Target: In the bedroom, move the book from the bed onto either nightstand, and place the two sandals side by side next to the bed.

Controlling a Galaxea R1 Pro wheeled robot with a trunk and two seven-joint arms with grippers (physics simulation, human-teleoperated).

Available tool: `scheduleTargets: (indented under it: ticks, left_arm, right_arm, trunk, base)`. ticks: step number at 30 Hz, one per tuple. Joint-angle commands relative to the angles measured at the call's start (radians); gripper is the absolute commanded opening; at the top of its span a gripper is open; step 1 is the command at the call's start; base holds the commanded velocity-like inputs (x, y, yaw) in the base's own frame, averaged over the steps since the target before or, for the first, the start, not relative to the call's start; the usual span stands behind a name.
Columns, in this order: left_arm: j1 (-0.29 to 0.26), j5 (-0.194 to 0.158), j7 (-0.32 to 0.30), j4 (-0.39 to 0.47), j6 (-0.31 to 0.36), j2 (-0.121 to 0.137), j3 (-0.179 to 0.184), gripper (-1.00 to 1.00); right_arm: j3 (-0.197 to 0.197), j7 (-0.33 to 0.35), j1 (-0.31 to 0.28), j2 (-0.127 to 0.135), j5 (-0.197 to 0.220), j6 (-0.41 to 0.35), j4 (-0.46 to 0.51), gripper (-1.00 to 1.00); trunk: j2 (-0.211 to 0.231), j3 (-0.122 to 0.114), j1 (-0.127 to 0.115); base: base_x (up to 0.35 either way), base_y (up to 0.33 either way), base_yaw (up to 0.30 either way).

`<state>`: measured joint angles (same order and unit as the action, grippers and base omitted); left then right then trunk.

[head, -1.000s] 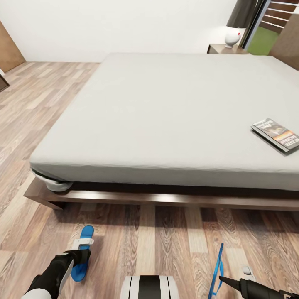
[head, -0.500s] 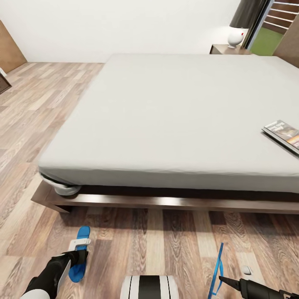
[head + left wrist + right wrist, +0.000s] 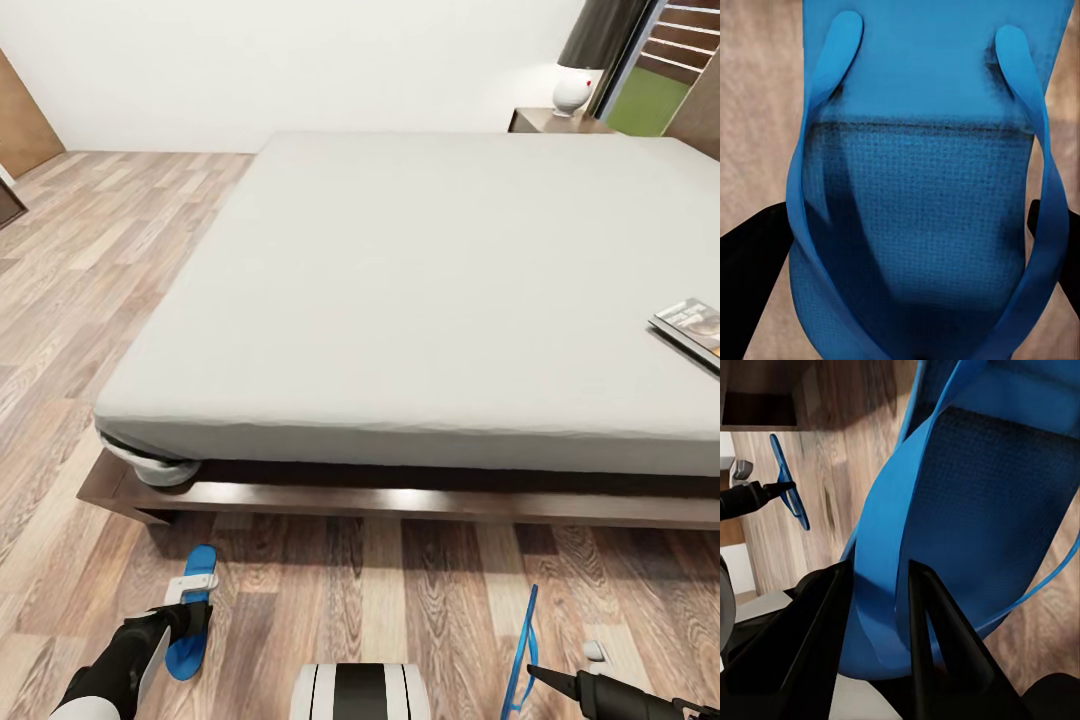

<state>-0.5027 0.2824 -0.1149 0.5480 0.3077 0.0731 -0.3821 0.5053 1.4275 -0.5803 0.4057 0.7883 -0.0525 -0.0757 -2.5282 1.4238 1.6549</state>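
The book (image 3: pixel 693 328) lies on the bed (image 3: pixel 420 300) at three o'clock, not moved yet. Each gripper pinches a blue sandal above the floor: left gripper (image 3: pixel 185 622) at seven o'clock, right gripper (image 3: pixel 532 672) at five. Neither sandal is set down.

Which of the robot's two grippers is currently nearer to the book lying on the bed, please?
Right. The right gripper sits low at the robot's right, closer to the book on the bed's right edge. The left gripper is far across on the left.

Two sandals (image 3: pixel 192 612) (image 3: pixel 522 648), one book (image 3: pixel 692 328), one bed (image 3: pixel 420 300)
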Motion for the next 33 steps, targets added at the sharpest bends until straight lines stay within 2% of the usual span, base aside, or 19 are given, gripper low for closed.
scheduleTargets:
  ticks: [1, 8, 33]
  left_arm:
    - [0.000, 0.011, -0.009, 0.002, 0.005, -0.001, -0.007, -1.00]
    - [0.000, 0.011, -0.009, 0.002, 0.005, -0.001, -0.007, -1.00]
    - [0.000, 0.011, -0.008, 0.002, 0.007, -0.001, -0.006, -1.00]
  right_arm:
    - [0.009, 0.007, -0.001, 0.000, 0.009, -0.007, -0.003, -1.00]
    - [0.009, 0.007, -0.001, 0.000, 0.009, -0.007, -0.003, -1.00]
    - [0.009, 0.011, -0.001, -0.001, 0.009, -0.007, -0.003, -1.00]
  trunk:
    - [0.000, 0.001, 0.000]
    - [0.000, 0.001, 0.000]
    - [-0.006, 0.097, 0.011]
  base:
    - [0.030, 0.000, 0.000]
    - [0.006, 0.000, 0.000]
    - [0.000, 0.000, 0.000]
